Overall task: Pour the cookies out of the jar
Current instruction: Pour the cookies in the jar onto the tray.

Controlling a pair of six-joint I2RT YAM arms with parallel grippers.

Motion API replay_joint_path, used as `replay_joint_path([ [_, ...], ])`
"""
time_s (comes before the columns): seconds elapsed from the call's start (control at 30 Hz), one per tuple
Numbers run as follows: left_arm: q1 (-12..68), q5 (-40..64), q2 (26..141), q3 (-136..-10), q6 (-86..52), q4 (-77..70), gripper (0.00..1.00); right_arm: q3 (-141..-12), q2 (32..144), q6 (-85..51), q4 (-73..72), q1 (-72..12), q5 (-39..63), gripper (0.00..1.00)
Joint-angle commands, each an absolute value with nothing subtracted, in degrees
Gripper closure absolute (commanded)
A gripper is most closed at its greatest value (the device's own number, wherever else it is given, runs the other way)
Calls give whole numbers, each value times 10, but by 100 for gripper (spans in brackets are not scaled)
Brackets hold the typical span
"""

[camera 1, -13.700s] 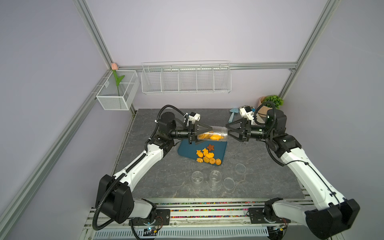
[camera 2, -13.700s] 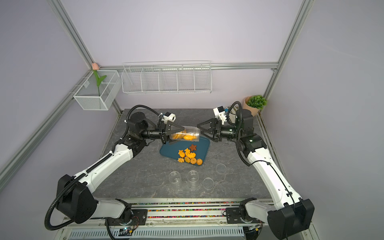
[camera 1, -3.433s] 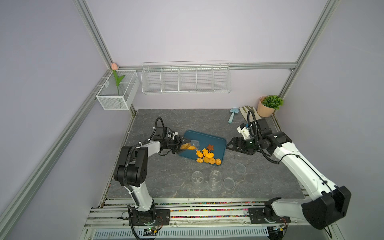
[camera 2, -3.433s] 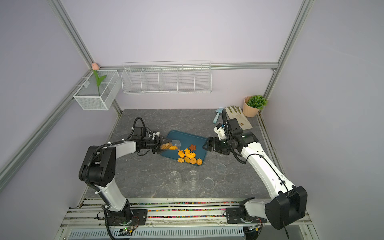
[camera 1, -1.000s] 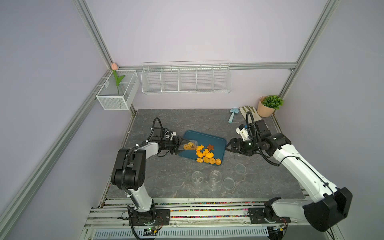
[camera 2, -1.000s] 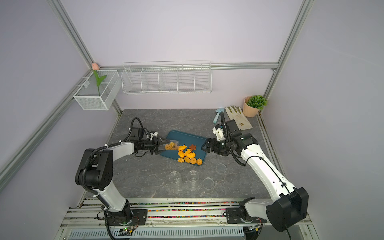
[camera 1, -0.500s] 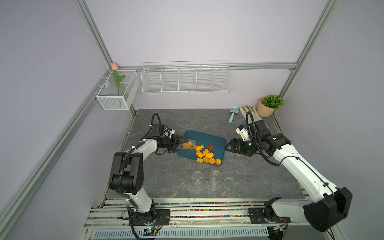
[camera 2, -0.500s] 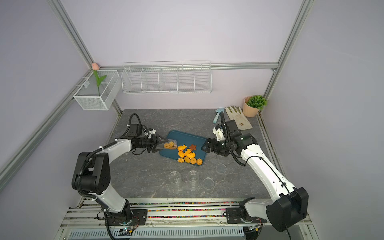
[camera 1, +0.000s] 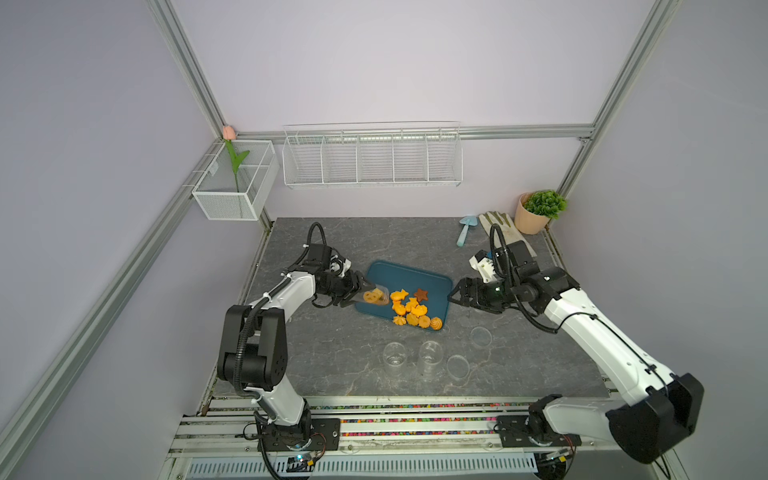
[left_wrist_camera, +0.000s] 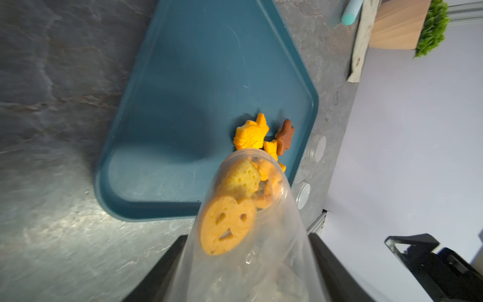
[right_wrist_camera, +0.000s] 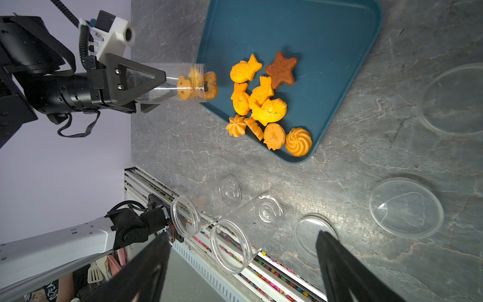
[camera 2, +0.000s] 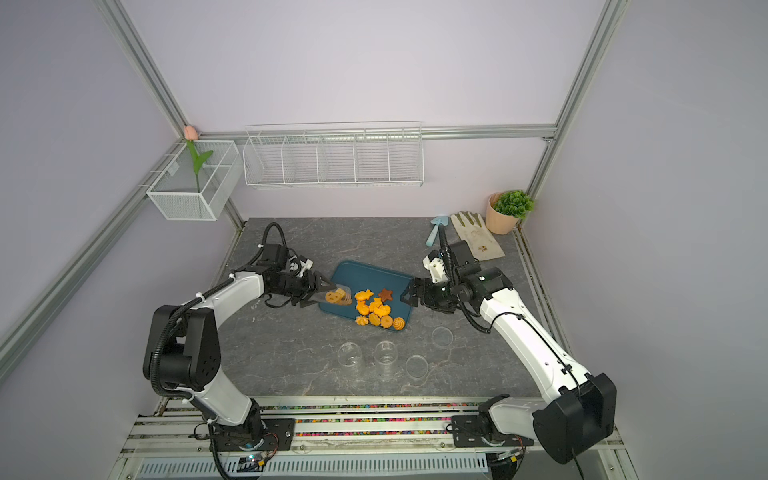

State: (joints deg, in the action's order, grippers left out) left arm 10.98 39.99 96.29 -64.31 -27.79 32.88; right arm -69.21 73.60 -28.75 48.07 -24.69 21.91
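Note:
My left gripper (camera 1: 360, 294) (camera 2: 322, 296) is shut on a clear jar (camera 1: 376, 296) (left_wrist_camera: 251, 209) (right_wrist_camera: 180, 82). The jar lies on its side, its mouth just over the left edge of a blue tray (camera 1: 399, 276) (camera 2: 365, 274) (left_wrist_camera: 209, 78). A few orange cookies (left_wrist_camera: 227, 227) sit inside, by the mouth. Several more cookies (camera 1: 413, 309) (camera 2: 376, 309) (right_wrist_camera: 261, 102) lie heaped on the tray, a brown star (camera 1: 422, 294) (right_wrist_camera: 281, 68) among them. Just off the tray's right edge my right gripper (camera 1: 453, 297) (right_wrist_camera: 241, 245) hangs open with nothing in it.
Two empty clear jars (camera 1: 394, 358) (camera 1: 430, 357) stand near the table's front, with two clear lids (camera 1: 458, 368) (camera 1: 481, 336) to their right. A blue trowel (camera 1: 465, 230), a glove (camera 1: 505, 230) and a potted plant (camera 1: 536, 212) are at the back right.
The left arm has lowered the jar and tipped it at the tray's left edge. The right arm has moved lower.

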Motion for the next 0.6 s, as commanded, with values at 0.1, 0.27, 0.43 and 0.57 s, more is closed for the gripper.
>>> replay_joint_path([
  [0.1, 130, 330, 943, -681, -222, 402, 36, -685, 732, -297, 470, -255, 213, 11],
  [0.27, 129, 327, 940, -683, -226, 392, 36, -683, 732, -298, 468, -258, 212, 11],
  [0.43, 105, 408, 934, -651, -284, 313, 36, -681, 731, -298, 469, -258, 211, 11],
  [0.57, 89, 435, 910, -619, -337, 233, 36, -679, 730, -299, 468, -260, 212, 11],
])
